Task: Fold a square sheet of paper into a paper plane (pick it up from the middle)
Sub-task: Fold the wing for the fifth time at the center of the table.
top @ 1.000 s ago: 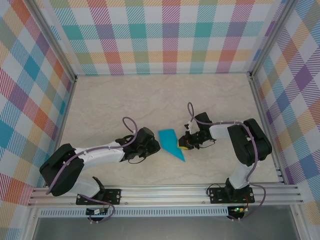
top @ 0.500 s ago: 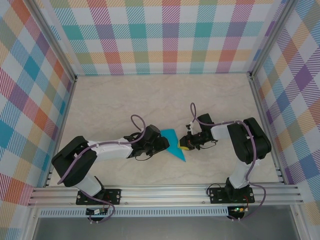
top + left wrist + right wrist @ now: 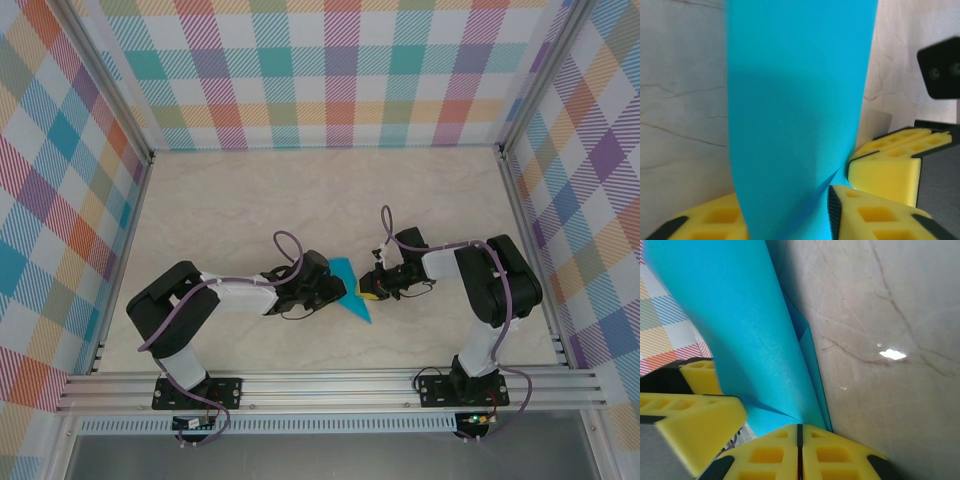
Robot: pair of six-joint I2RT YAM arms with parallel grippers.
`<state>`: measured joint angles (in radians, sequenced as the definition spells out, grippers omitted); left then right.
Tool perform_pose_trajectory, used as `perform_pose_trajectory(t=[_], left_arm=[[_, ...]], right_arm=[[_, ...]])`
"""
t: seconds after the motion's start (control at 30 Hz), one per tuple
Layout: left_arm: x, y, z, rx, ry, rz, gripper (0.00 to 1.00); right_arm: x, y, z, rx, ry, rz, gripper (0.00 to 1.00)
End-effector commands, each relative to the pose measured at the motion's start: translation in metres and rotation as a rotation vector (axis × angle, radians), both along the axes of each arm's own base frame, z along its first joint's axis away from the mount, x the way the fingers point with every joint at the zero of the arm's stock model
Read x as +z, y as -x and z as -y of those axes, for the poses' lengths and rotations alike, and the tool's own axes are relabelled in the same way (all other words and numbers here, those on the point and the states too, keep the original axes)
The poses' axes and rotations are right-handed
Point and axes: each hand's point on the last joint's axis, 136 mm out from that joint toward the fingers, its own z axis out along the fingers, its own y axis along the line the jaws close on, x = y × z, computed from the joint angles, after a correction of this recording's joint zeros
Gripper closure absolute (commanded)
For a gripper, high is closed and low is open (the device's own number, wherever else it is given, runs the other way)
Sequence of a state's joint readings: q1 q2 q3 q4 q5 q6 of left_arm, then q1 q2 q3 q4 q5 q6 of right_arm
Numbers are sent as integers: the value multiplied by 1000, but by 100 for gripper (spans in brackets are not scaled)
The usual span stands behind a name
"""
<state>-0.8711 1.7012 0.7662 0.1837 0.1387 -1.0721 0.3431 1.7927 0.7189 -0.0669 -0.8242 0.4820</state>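
Two yellow-fingered grippers meet at the paper, so start your check there. Your right gripper [image 3: 800,427] has its fingers pressed flat together. The lower edge of the thin teal-blue sheet of paper [image 3: 740,325] runs straight into that seam, so read it as a pinch on the sheet. Your left gripper [image 3: 785,220] has the sheet running down between its fingers [image 3: 875,217]; whether they clamp it or merely straddle it, you cannot tell from the wrist view.

From above, both grippers sit just beside each other near the middle of the pale marbled tabletop [image 3: 250,200]. The sheet lies between them, its sharp point aimed toward the near edge and slightly right.

On progress, the sheet is not a flat square. It is a narrow, pointed piece, and the right wrist view shows at least one folded layer tucked beneath the top one, so the first folds look done. You cannot yet make out a centre crease or two slim wings. I would judge you about midway, with the narrowing and wing folds left to do.
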Motion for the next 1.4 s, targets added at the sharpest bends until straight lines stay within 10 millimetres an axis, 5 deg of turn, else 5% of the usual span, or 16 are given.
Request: perform_pose_trajectory(t=[0.0,0.23,0.37,0.67,1.1,1.37], left_arm=[[10,-4,14,-12,35,18,71],[12,-5,6,1,-19,16,95],[16,-7,1,6,-50,16,100],[19,-13,-5,19,-53,-3,100],[21,-18,-6,-1,-48,-17,100],[17,-18,-6,-6,-52,-31,100]], right_arm=[[-27,5,14,-30,96,-28,90],[-5,-2,13,-29,90,39,86],[12,-6,17,-36,112,119,82],[34,3,28,-42,304,396,69],[58,37,1,44,371,1038,59],[57,43,-20,204,416,1192,59]])
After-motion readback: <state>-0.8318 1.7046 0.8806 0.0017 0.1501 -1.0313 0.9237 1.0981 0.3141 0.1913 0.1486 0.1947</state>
